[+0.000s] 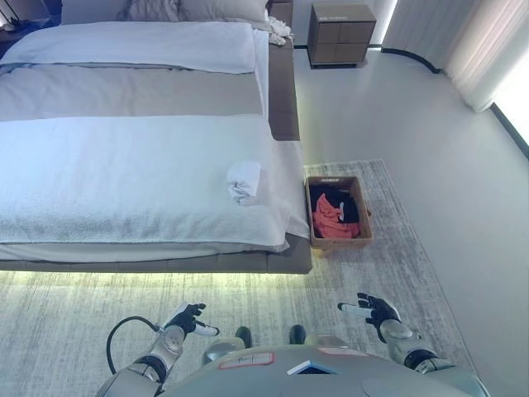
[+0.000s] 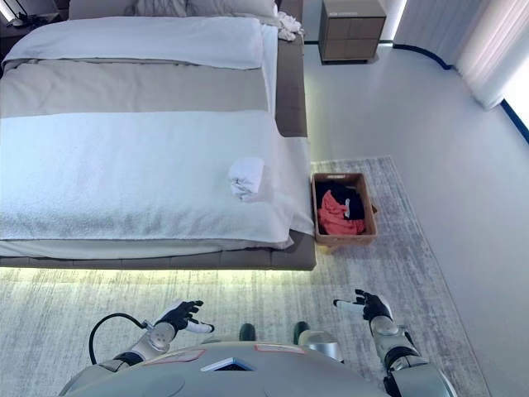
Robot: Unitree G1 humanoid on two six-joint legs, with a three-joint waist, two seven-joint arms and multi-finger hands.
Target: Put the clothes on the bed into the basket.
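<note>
A crumpled white garment [image 1: 245, 180] lies on the white blanket of the bed [image 1: 124, 165], near its right edge. A brown basket [image 1: 339, 240] stands on the rug just right of the bed's foot corner and holds a red-orange garment [image 1: 328, 217] and a dark one [image 1: 343, 201]. My left hand [image 1: 187, 318] hangs low over the rug at the lower left, fingers relaxed and empty. My right hand [image 1: 374, 312] is at the lower right, fingers spread and empty. Both hands are well short of the bed.
A grey patterned rug [image 1: 388, 273] covers the floor in front of the bed. A wooden nightstand [image 1: 340, 33] stands at the far right of the headboard, with white cloth [image 1: 279, 31] bunched by the pillows. Curtains [image 1: 488, 50] line the right wall.
</note>
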